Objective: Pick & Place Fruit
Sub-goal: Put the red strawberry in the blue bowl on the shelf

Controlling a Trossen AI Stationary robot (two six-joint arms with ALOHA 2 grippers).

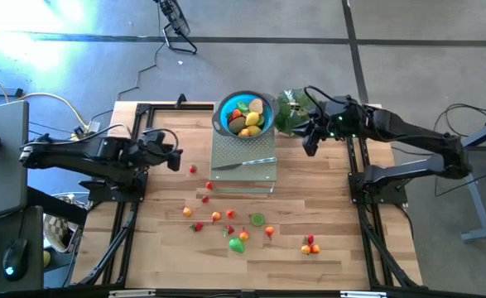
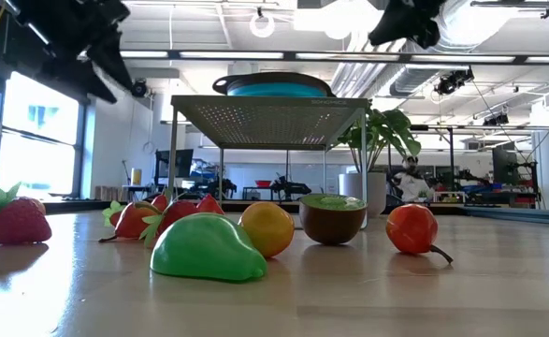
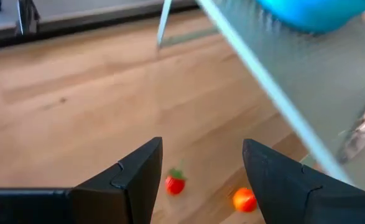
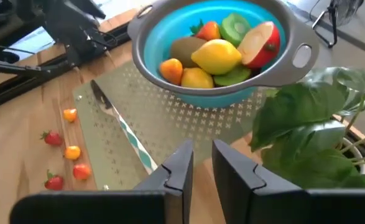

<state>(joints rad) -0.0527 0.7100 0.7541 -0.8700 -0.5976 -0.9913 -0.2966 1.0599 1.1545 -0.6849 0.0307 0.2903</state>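
Right gripper [image 1: 311,147] hangs beside the plant [image 1: 291,112], fingers nearly together, empty; left gripper [image 1: 175,157] hovers over bare table [image 1: 325,207], fingers apart, empty; small fruit [image 1: 237,245], red, orange, green, lies scattered near the front; more fills the bowl [image 1: 223,108].

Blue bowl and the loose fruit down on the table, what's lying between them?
In the high view, the silver knife lies on the perforated stand, between the blue bowl and the scattered fruit on the wooden table.
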